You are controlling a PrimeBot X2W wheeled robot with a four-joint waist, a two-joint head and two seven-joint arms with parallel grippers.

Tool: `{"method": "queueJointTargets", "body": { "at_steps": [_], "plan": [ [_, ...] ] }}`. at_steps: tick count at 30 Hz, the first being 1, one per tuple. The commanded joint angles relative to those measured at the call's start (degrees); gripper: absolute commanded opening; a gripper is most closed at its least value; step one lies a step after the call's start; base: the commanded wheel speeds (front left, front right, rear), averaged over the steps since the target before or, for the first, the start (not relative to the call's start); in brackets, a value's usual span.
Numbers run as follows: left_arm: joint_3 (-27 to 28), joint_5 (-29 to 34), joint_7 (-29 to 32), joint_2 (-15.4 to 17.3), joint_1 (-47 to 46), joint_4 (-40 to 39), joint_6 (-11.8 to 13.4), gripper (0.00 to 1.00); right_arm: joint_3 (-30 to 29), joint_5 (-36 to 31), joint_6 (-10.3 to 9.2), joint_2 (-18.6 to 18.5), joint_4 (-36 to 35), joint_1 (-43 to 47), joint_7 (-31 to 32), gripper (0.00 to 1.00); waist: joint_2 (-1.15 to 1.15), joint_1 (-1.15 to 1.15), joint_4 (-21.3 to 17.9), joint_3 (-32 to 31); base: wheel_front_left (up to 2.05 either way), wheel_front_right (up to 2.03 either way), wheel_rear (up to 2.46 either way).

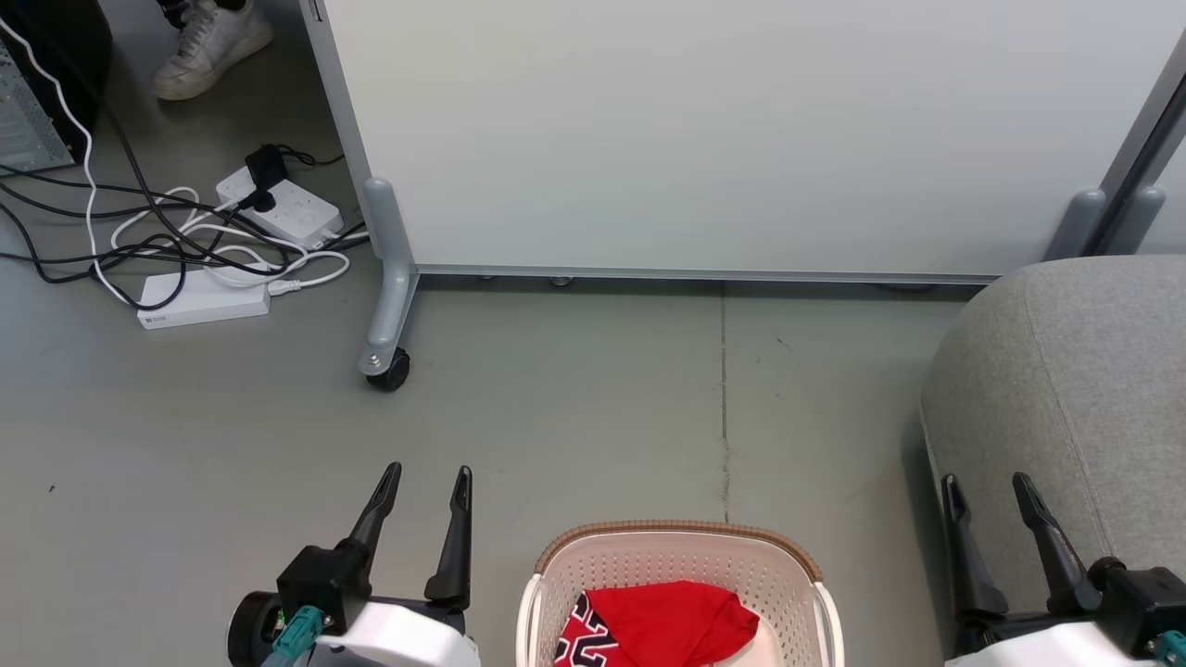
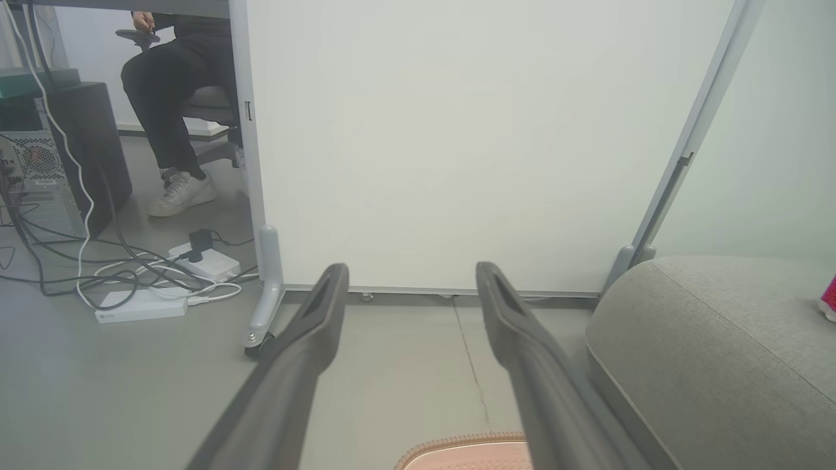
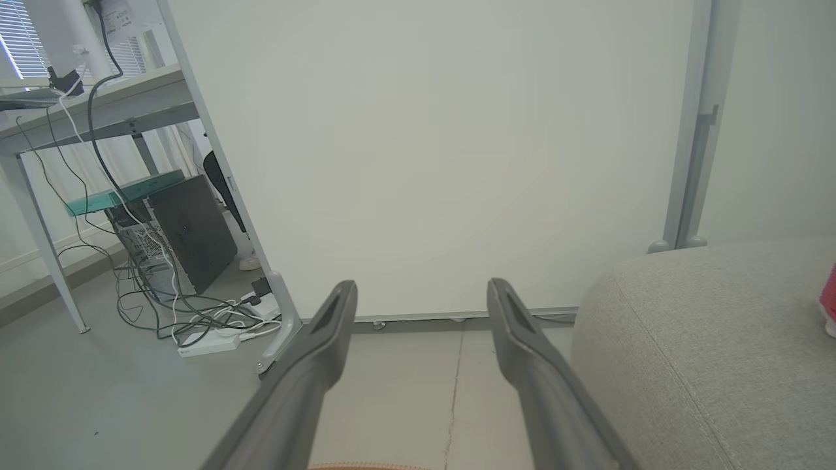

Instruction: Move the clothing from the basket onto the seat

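Centrally, at the bottom edge of the head view: a cream-white, perforated plastic laundry basket (image 1: 681, 530) with a brown woven-look rim, standing on the grey floor (image 1: 574, 408). Inside it lies the soft red clothing (image 1: 672, 616), bunched in a heap, with black-and-white lettering at the heap's lower left. How many garments make up the heap I cannot tell.

Lower left: my left gripper (image 1: 430, 472), its two long dark fingers spread apart, beside the basket and not touching it. Lower right: my right gripper (image 1: 986, 482), fingers likewise spread, in front of the large grey fabric-upholstered seat (image 1: 1066, 371) with its rounded corner and stitched seam. The seat stands to the basket's right, apart from it. Both wrist views show grey floor and the panel's foot in the gap between each pair of fingers.

Background: a pale flat panel (image 1: 741, 139) in a grey frame on a black caster (image 1: 391, 369).

Upper left: two white power strips (image 1: 206, 306) among black and white cables, and a person's white shoe (image 1: 211, 44).

Far right on the seat, wrist views: a small pink-red thing (image 2: 828, 299), too cropped to identify.
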Motion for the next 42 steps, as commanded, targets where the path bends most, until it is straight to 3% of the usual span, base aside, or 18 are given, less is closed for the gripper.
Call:
{"method": "queueJointTargets", "body": {
  "at_steps": [1,20,25,34,42],
  "plan": [
    [0.2,0.5,-0.1,0.2,0.9,-0.3,0.0,1.0,0.0,0.0,0.03,-0.3,0.4,0.7,-0.3,1.0,0.0,0.0,0.0,-0.1,0.0,0.0,0.0],
    [-1.3,0.1,-0.1,0.2,0.5,0.8,-1.4,1.0,-0.4,-1.2,0.03,-0.3,1.0,-0.7,-0.3,1.0,0.0,0.0,0.1,0.0,0.0,0.0,0.0],
    [-3.0,-0.4,-0.1,0.2,-0.6,3.2,-2.2,1.0,-2.6,-4.4,0.03,-0.3,1.3,-2.1,-0.3,1.0,0.0,0.0,-1.0,2.1,0.0,0.0,0.0],
    [-7.0,3.7,-0.1,0.2,-8.6,11.5,-4.2,1.0,-5.6,-7.2,0.03,-0.3,-0.7,-10.7,-0.3,1.0,0.0,0.0,-4.5,14.6,0.0,0.0,0.0],
    [-10.3,9.5,-0.1,0.2,-20.7,23.6,-5.4,1.0,-6.1,-4.0,0.03,-0.3,-4.2,-19.1,-0.3,1.0,0.0,0.0,-8.4,28.9,0.0,0.0,0.0]
  ]
}}
